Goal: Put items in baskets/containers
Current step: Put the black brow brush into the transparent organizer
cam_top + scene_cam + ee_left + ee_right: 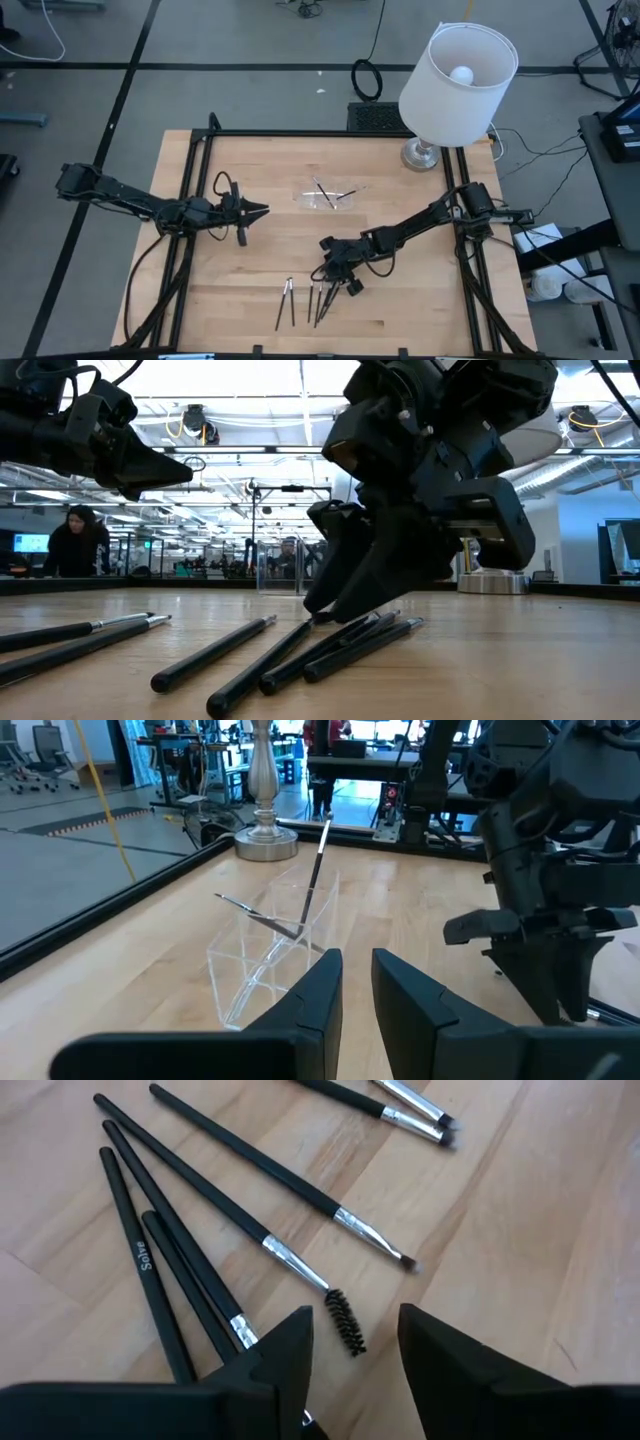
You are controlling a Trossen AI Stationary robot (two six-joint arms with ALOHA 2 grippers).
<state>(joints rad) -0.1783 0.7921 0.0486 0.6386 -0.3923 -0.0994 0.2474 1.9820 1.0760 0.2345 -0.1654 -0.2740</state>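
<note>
The right gripper [350, 1355], jaws parted and empty, hangs just above the brushes [305, 300] at the table's near edge, shafts pointing away from it; the clear tray [328, 196] lies beyond, nearer the narrowly parted left gripper [258, 211]

White lamp [455, 85] at the table's [420, 310] far edge; person [72, 542] beyond.

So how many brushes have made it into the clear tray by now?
2 visible in the clear tray: one brush leans up over its far wall, the other brush lies slanted across it, meeting the first low down. Glare may hide another.
</note>
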